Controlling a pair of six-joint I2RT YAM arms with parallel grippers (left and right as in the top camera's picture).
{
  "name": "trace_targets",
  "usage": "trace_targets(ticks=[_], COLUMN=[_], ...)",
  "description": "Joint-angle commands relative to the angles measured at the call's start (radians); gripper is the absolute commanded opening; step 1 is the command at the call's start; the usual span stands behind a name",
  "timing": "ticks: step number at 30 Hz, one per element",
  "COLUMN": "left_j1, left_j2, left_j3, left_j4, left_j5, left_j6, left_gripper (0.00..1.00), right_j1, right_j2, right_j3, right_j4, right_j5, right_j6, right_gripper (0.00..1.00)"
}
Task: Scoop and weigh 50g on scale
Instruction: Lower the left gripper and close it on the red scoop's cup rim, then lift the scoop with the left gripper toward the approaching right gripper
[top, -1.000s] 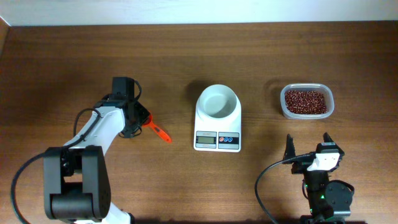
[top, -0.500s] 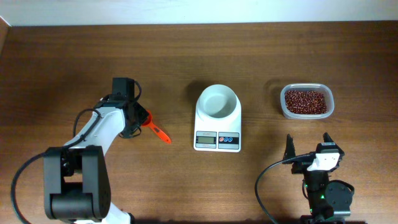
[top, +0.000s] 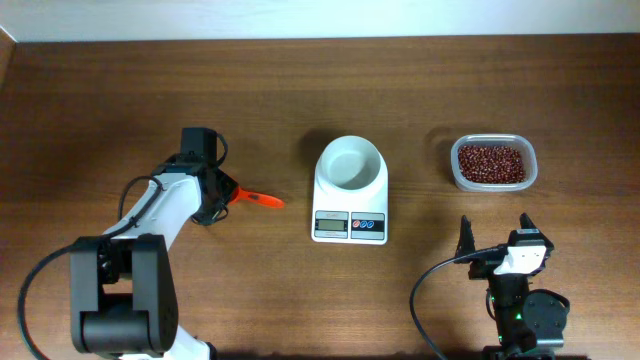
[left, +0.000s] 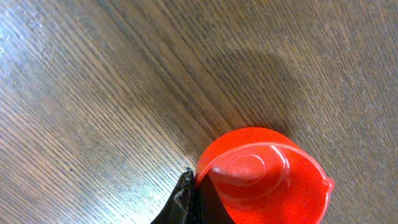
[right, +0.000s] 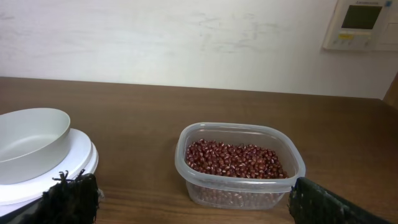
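The table (top: 400, 80) carries one scale (top: 350, 188) at its middle, one clear tub (top: 530, 170) well off to the scale's right, and one orange scoop (top: 258, 199) to its left; bare wood lies between them. The beans (top: 491, 163) all sit in the tub, and the scale's bowl holds none. The left gripper (top: 216, 195) covers the scoop's bowl from overhead, leaving only the handle showing, pointed toward the scale. The left wrist view shows what that hides: the round bowl (left: 264, 180) over the wood, with one dark finger (left: 183, 199) pressed to its rim. The jaws are closed tight, pinching that rim as far as can be seen. The right gripper (top: 496, 232) sits near the front edge, below the tub, jaws spread wide and holding nothing. Only its camera shows the tub (right: 186, 155) side-on, the beans (right: 236, 159) low inside, the scale (right: 37, 149) at left, and a wall panel (right: 362, 23).
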Motion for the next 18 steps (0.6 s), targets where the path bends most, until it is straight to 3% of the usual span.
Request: trace_targets(ticks=[1,3,8,9,12,16,18], left_j1=[0.002,0.002,0.002,0.002,0.002,0.002,0.002], left_j2=[0.007,0.007,0.007,0.007,0.007,0.007,0.007], left_j3=[-0.013,-0.013,-0.013,-0.013,-0.025,-0.049,-0.061], left_j4=[-0.016,-0.016,-0.016,-0.016,-0.006,0.019,0.031], left_j5=[-0.015,-0.015,-0.015,-0.015,-0.015,-0.015,-0.015], left_j6=[-0.053,-0.053,-0.053,-0.053,-0.053,-0.053,-0.054], left_gripper=[0.27,0.44,0.58,0.57,0.41,0.33,0.22], right_j1=[0.01,0.01,0.01,0.01,0.01,0.01,0.01], right_j2=[-0.01,-0.01,-0.01,-0.01,-0.01,-0.01,-0.01], right_j3=[-0.006,-0.006,-0.006,-0.006,-0.006,-0.006,-0.006], right_j4=[-0.004,-0.004,-0.004,-0.004,-0.004,-0.004,-0.004], right_j5=[0.002,0.002,0.002,0.002,0.002,0.002,0.002], right_j6=[-0.004,-0.004,-0.003,-0.003,-0.003,-0.004,-0.004], right_gripper=[0.99,0.98,0.99,0.99,0.99,0.99,0.99])
